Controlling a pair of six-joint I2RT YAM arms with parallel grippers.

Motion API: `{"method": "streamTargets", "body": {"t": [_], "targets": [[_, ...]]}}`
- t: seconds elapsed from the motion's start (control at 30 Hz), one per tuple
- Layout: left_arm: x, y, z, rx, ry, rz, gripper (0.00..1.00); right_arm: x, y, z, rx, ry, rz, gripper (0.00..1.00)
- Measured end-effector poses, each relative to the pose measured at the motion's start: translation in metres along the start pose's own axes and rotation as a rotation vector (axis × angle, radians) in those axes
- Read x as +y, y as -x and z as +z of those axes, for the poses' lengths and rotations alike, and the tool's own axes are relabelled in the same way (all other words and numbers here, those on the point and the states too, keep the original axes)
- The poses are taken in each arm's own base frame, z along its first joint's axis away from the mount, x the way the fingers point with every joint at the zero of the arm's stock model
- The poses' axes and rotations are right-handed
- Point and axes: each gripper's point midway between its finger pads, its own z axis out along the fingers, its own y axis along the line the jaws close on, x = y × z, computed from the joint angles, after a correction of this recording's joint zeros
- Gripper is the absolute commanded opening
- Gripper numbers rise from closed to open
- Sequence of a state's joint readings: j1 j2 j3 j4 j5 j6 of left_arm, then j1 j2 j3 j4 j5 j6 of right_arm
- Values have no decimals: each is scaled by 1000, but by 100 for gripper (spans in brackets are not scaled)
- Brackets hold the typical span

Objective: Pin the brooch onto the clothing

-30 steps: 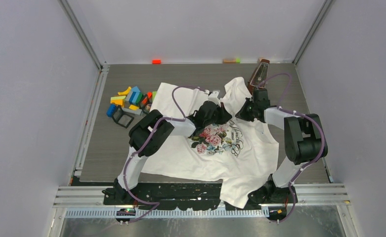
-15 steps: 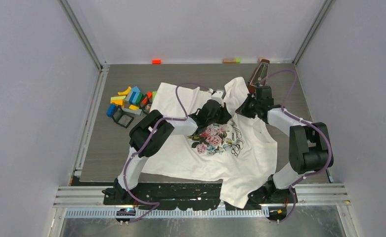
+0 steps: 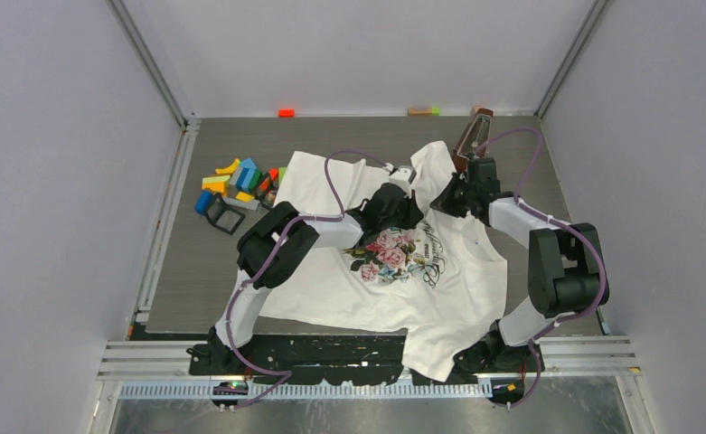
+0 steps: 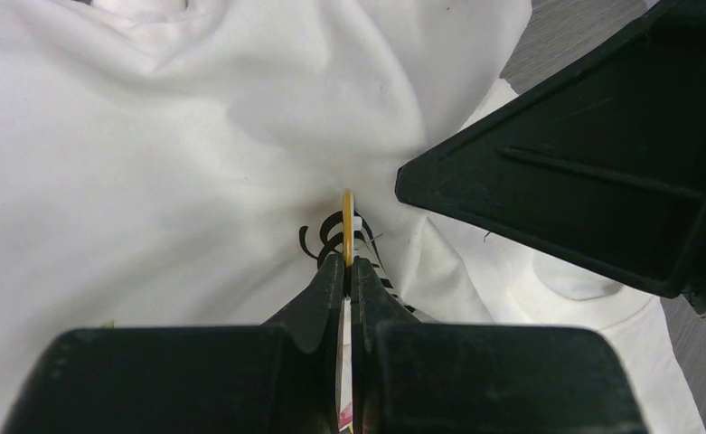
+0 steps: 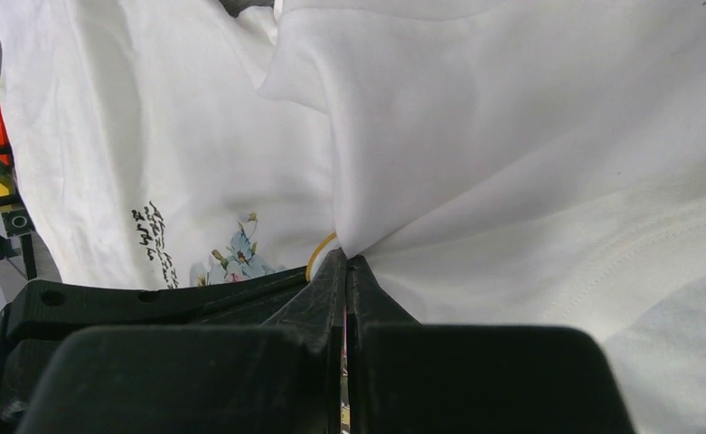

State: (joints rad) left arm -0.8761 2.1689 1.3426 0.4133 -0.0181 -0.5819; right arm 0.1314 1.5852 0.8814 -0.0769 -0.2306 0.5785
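Holding a yellow brooch [image 4: 347, 217] edge-on at the shirt's [image 4: 150, 163] lettering [image 4: 316, 242], clamped it in the left hand [image 4: 347, 269]; pinched a shirt fold [image 5: 376, 208] nearby with the right hand [image 5: 346, 269], shirt spread over the surface [image 3: 195, 271].

Right arm [image 3: 561, 267] farther right and farther back.

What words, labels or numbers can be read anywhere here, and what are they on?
On the white floral-print T-shirt, dark cursive lettering: too small and blurred to read from above.
The same lettering in the right wrist view: only sideways fragments, unreadable.
Nothing else carries legible text.
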Motion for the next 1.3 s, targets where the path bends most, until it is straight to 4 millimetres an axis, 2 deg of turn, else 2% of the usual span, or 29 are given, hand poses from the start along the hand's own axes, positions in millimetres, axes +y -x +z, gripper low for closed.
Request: {"method": "streamTargets", "body": {"t": [0.43,1.3], "targets": [[-6,0,0,-2,-27,11,0,-16,-14,15,47,-47,14,1],[-5,-2,0,-7,-29,-48,0,-23,-17,27,52,-55,17,0]]}}
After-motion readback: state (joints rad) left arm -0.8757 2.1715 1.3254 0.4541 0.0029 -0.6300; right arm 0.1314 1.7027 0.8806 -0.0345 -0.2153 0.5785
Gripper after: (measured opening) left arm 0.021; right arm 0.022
